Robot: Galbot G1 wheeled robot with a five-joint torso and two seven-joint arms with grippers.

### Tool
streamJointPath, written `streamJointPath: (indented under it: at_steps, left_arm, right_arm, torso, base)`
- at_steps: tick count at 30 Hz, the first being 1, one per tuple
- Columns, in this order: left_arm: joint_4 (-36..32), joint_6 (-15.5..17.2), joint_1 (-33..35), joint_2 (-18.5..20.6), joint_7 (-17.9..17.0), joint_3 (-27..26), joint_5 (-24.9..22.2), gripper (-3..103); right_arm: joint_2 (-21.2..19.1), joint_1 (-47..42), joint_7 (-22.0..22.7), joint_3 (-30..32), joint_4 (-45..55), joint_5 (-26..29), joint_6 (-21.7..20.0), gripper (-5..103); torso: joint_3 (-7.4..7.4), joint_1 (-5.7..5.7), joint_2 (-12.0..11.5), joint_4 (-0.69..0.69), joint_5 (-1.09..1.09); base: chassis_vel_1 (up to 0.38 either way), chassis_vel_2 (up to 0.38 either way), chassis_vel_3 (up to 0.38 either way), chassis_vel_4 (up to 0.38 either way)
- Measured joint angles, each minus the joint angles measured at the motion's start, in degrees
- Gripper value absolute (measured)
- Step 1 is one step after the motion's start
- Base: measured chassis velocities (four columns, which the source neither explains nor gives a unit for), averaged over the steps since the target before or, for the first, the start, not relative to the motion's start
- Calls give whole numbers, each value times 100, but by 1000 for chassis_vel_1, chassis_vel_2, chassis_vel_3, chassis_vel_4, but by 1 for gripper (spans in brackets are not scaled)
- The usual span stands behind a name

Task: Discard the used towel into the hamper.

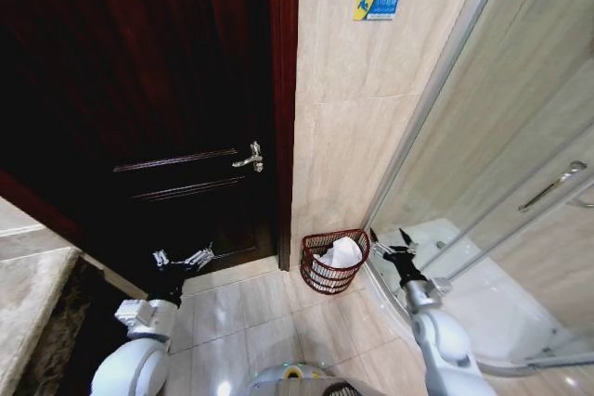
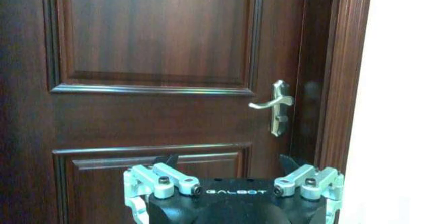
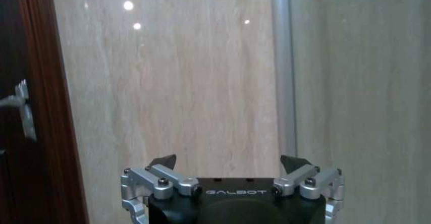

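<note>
The hamper [image 1: 327, 275], a small round reddish-brown open-weave basket, stands on the tiled floor against the beige wall beside the door frame. A white towel [image 1: 341, 252] lies crumpled inside it, poking above the rim. My right gripper [image 1: 390, 239] is open and empty, well above the hamper's rim, at about door-handle height; in the right wrist view its fingertips [image 3: 163, 160] point at the beige wall. My left gripper [image 1: 183, 258] is open and empty, at about handle height in front of the dark door; its fingertips [image 2: 166, 161] face the door panel.
A dark wooden door [image 1: 139, 90] with a silver lever handle [image 1: 251, 159] is shut on the left. A glass shower enclosure [image 1: 501, 183] with a curved base and a bar handle [image 1: 549, 183] fills the right. A stone counter edge [image 1: 28, 294] sits at far left.
</note>
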Motion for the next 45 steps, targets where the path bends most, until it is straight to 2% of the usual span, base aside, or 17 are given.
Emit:
streamJointPath:
  at_steps: [8, 15, 23, 45]
  left_arm:
    - [0, 0, 0, 0, 0, 0, 0, 98]
    - [0, 0, 0, 0, 0, 0, 0, 98]
    - [0, 0, 0, 0, 0, 0, 0, 98]
    - [0, 0, 0, 0, 0, 0, 0, 98]
  right_arm:
    - [204, -478, -13, 183, 621, 225, 80, 100]
    - [367, -830, -48, -27, 1111, 201, 264, 100]
    - [389, -1133, -99, -197, 1609, 90, 210, 100]
    - [384, -1198, -121, -240, 1690, 107, 145, 100]
  torso:
    - [0, 0, -1, 0, 0]
    - [0, 0, -1, 0, 0]
    - [0, 0, -1, 1, 0]
    - [0, 0, -1, 1, 0]
  base:
    - [0, 0, 0, 0]
    - [0, 0, 0, 0]
    - [0, 0, 0, 0]
    - [0, 0, 0, 0]
